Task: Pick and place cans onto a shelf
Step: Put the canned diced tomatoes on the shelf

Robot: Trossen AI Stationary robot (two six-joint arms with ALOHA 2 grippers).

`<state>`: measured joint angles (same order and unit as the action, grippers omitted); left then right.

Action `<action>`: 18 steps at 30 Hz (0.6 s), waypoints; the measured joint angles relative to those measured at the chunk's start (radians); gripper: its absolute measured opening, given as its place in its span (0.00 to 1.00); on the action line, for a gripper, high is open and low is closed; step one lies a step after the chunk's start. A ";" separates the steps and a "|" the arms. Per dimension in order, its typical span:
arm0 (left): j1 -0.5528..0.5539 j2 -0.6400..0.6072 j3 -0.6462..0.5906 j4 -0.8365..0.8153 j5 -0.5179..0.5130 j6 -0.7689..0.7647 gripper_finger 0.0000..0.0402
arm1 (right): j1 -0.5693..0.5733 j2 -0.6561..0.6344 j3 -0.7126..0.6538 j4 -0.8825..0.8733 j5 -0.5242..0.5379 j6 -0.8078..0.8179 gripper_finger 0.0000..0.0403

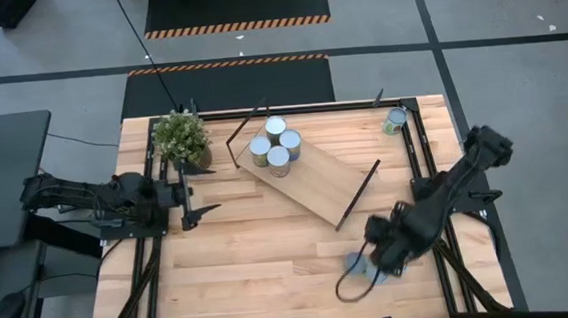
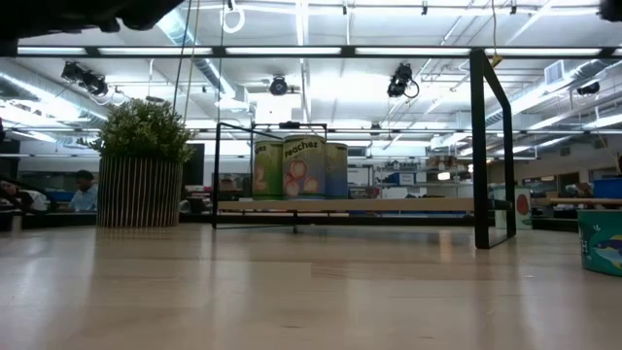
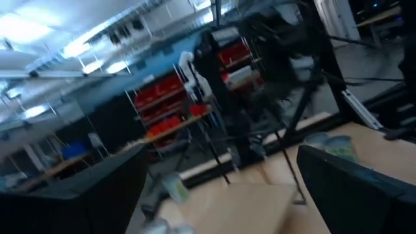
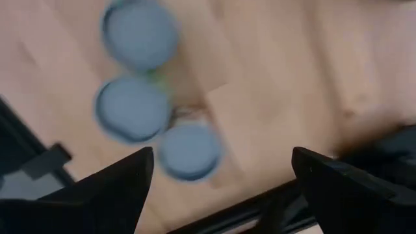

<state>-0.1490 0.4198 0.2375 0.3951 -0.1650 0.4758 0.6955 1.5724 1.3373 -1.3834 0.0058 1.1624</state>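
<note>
Right gripper (image 1: 370, 263) open; can (image 2: 303, 168) reads "peaches".

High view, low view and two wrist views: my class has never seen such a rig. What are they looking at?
Two dark robot arms work at a wooden table. The high view looks straight down. The low view looks level across the tabletop. Each wrist view looks out past one arm's own claw.

On the table a light-wood shelf sits at an angle, with four cans standing on one end; one label reads "peaches". A potted plant stands beside it, and a lone can lies near a far corner.

The left claw waits open near the plant. The right claw hangs open above three more cans. Neither holds anything.
</note>
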 joint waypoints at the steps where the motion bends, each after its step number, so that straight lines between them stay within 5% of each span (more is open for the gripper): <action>1: 0.000 0.000 0.000 0.012 0.000 0.014 0.99 | 0.014 0.030 0.000 0.026 -0.018 0.002 0.93; 8: 0.000 0.000 0.000 0.053 0.000 0.140 0.99 | 0.096 0.171 0.000 0.156 -0.133 0.087 0.93; 18: 0.000 0.000 0.000 0.067 0.000 0.216 0.99 | 0.203 0.170 -0.011 0.121 -0.102 0.242 0.93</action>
<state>-0.1490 0.4195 0.2375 0.4617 -0.1646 0.6923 0.8987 1.7425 1.3266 -1.2625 -0.0958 1.4045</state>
